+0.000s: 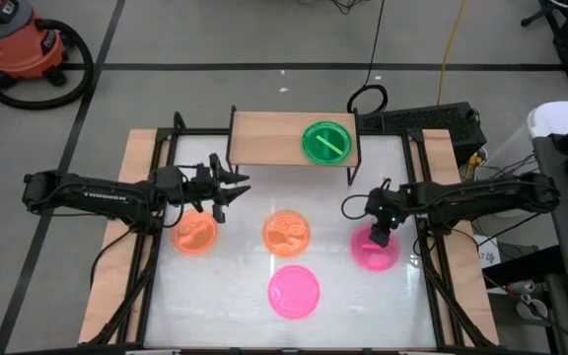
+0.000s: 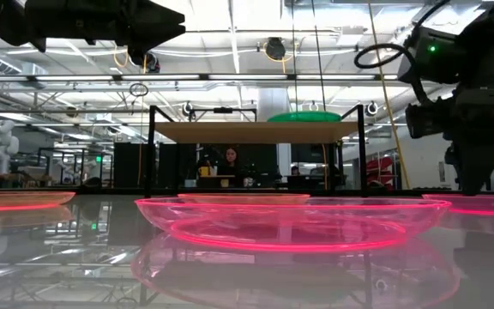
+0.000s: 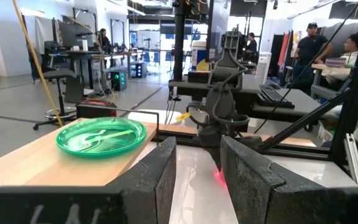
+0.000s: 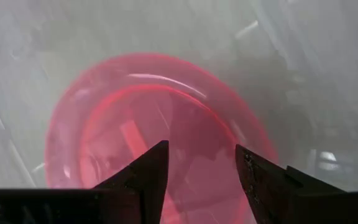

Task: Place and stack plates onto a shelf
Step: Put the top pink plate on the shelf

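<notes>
My right tool (image 1: 377, 239) — jaws spread, holding nothing — hangs directly above the pink plate (image 1: 374, 248), rim (image 4: 229, 99) straight below; the left tool (image 1: 227, 192) waits open.

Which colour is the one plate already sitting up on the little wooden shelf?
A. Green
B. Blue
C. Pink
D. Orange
A: the high view shows a single green plate resting on the right part of the wooden shelf, while two orange plates and two pink plates lie on the white tabletop below it.
</notes>
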Robot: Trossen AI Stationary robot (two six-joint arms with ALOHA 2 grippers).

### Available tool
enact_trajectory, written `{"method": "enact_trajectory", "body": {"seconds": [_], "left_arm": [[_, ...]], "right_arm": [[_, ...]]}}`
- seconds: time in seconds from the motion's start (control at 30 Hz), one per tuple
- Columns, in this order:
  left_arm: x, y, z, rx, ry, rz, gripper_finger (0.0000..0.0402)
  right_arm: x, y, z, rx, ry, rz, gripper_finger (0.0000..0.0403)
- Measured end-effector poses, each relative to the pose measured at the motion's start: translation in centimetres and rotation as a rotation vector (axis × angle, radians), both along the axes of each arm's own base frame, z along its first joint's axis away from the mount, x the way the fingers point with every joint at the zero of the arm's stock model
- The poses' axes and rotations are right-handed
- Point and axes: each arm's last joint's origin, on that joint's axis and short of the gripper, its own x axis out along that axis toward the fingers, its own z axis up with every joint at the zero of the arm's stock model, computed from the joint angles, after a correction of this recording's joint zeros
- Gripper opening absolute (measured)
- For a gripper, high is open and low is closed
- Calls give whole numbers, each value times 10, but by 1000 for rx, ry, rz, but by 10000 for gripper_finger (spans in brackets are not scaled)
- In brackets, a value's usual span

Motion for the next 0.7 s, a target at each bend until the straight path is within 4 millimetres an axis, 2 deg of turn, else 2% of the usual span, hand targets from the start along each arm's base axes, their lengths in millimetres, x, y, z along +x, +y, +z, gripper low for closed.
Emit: {"method": "enact_trajectory", "body": {"seconds": [0.47,0.7], "left_arm": [[1,0,-1,0,7,0,131],[1,0,-2,0,9,0,131]], "right_arm": [[11,-2,5,-77,-146,79,167],[8,-13,4,-190,-102,-31,167]]}}
